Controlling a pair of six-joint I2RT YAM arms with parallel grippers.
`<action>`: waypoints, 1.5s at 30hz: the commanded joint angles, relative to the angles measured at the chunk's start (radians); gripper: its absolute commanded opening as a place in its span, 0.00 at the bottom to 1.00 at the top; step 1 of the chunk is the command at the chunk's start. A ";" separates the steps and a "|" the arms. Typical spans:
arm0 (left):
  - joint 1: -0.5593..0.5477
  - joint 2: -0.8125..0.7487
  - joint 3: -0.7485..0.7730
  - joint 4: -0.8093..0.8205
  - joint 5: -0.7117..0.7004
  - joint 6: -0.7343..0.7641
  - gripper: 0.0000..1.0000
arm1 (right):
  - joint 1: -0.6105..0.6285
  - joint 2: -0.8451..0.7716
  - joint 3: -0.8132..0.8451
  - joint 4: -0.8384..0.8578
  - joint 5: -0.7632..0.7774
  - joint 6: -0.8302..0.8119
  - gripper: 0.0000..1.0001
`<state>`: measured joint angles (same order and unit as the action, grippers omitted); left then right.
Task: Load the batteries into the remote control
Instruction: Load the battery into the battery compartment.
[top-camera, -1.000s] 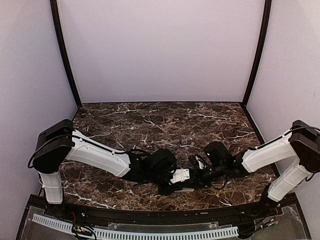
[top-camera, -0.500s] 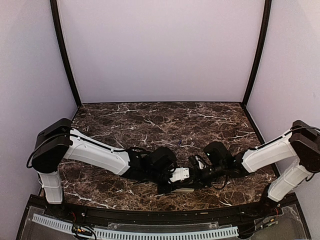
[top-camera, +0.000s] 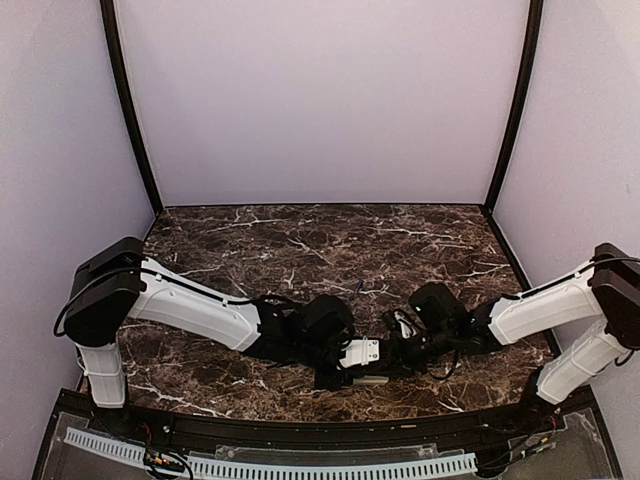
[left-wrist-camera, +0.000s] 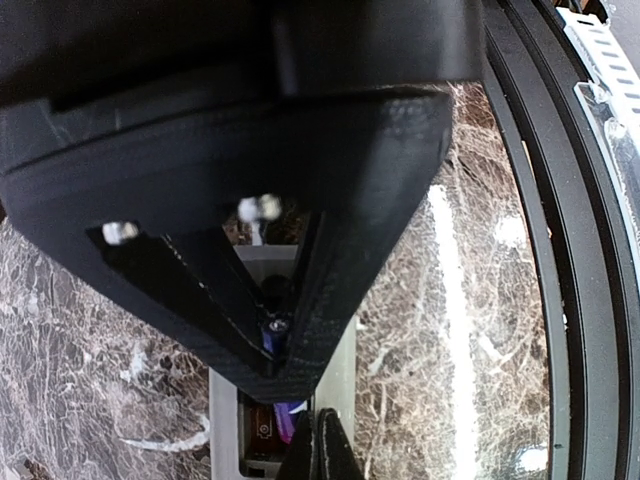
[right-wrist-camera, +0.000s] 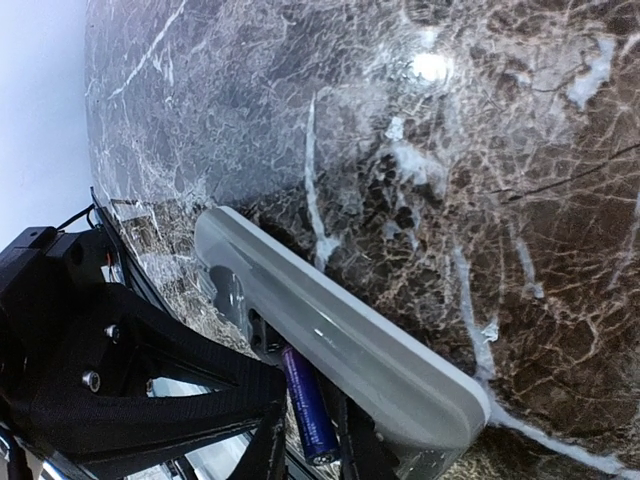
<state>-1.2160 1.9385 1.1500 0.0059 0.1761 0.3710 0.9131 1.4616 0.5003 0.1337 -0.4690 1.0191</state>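
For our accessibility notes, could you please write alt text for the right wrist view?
A slim blue-purple battery sits at the open recess in the grey-beige back of the remote control, which lies on a dark marble table. The right gripper's black fingers flank the battery at the bottom edge.

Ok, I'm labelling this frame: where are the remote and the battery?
remote (right-wrist-camera: 340, 335), right wrist view, middle of its pale long side.
battery (right-wrist-camera: 305, 403), right wrist view, middle of the purple body.
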 joint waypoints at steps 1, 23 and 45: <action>-0.004 0.021 -0.024 -0.081 0.003 0.019 0.00 | 0.010 -0.032 0.028 -0.066 0.036 -0.023 0.18; -0.002 0.004 -0.019 -0.080 -0.001 0.008 0.00 | 0.010 -0.061 0.050 -0.143 0.052 -0.036 0.10; 0.013 -0.081 0.049 -0.081 0.044 -0.005 0.18 | 0.010 0.010 0.051 -0.102 0.057 -0.041 0.03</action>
<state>-1.2133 1.9232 1.2015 -0.0799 0.2016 0.3630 0.9154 1.4437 0.5446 0.0082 -0.4156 0.9817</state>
